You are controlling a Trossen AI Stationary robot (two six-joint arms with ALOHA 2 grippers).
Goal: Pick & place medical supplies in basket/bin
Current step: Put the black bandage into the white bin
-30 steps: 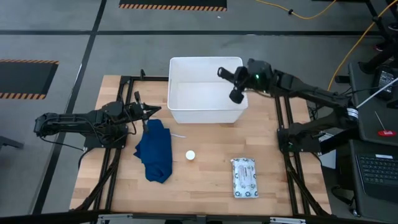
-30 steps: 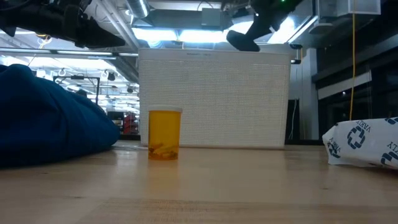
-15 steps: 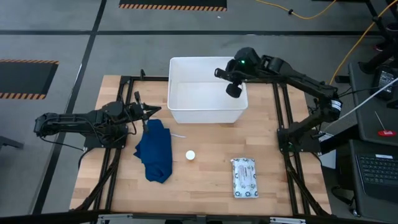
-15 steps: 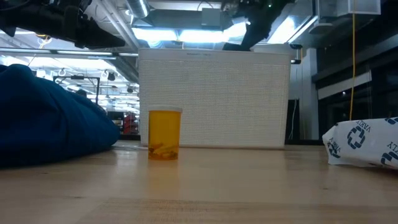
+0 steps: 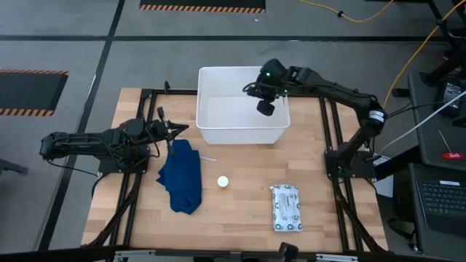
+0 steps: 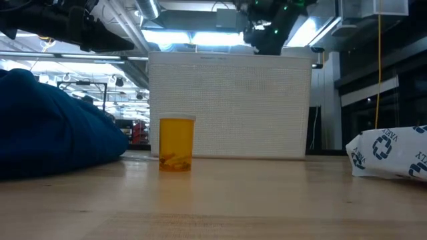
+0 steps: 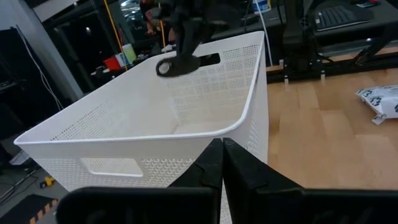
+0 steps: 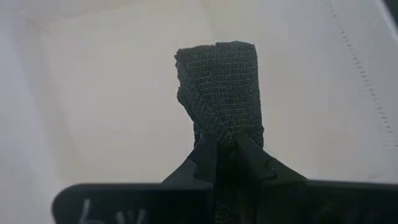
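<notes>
My right gripper hovers over the right part of the white tub, shut on the small black cylinder, a roll of dark woven wrap. In the left wrist view that roll hangs above the tub's inside. The dark blue cloth lies crumpled on the table left of centre. The white-capped orange bottle stands upright beside it, also seen in the low view. The printed packet lies flat near the front right. My left gripper rests shut at the tub's left near corner. My right gripper pinches the black roll between its two fingers at the roll's near end. The fingers point down into the tub from above and lie along the roll. The roll is lifted clear, above the tub's floor.
The tub stands at the table's far middle and hides what is behind it in the low view. Black frame rails run along both table sides. Bare wood lies between the bottle and the packet.
My right gripper has carried the black roll from the tub's right far corner toward the table's left, in over the tub, and has come down toward the tub's rim. It has stayed shut on the roll.
</notes>
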